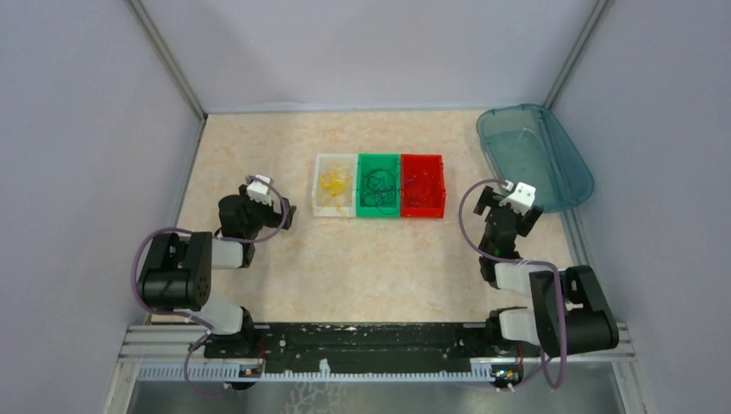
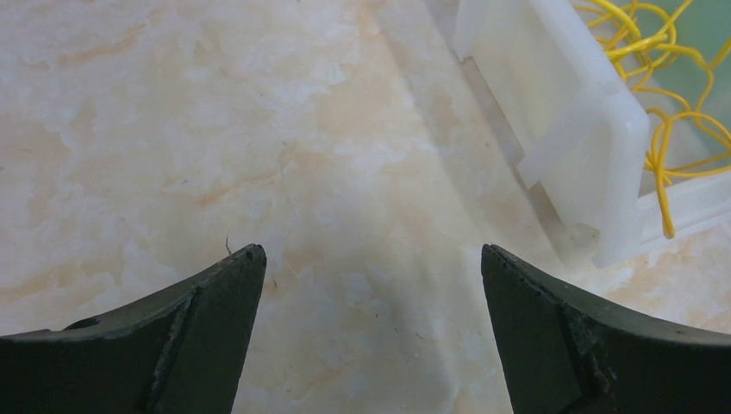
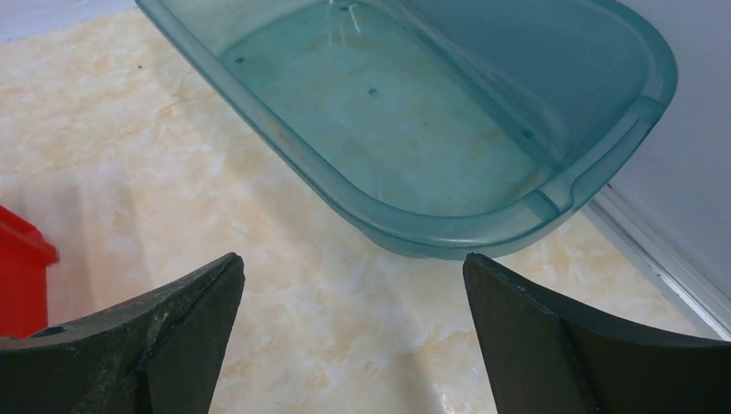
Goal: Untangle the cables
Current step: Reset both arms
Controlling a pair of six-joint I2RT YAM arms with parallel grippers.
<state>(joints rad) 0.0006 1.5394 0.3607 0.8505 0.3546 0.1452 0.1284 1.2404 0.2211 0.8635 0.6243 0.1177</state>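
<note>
Fingers (image 2: 198, 332) of the left gripper (image 2: 371, 254) stand spread wide over bare table (image 1: 362, 267), nothing between them. The right gripper (image 3: 353, 259) is equally wide and equally empty. The cables sit in three small bins lined up side by side toward the far edge, the row running left to right across the table: yellow wires (image 2: 655, 52) in the white bin (image 2: 569, 129), dark wires (image 1: 377, 185) in the green bin (image 1: 379, 214), red wires (image 1: 421, 185) in the red bin (image 1: 424, 213). My left gripper is just beside the white bin's left wall. In its wrist view the bin corner lies ahead and to the right of the fingertips, so the yellow bunch is a short swing rightward and up over the rim. My right gripper sits off the red bin's right end, somewhat apart, and faces the teal tub (image 3: 448, 246) in the far right corner. The red bin only clips the left edge of its view. I judge left nearer yellow, right nearer red, and the dark bunch roughly between both. Each colour looks confined to its own bin except for a yellow end poking out over the white bin's near rim, though I can't tell whether strands within a bunch are knotted.
</note>
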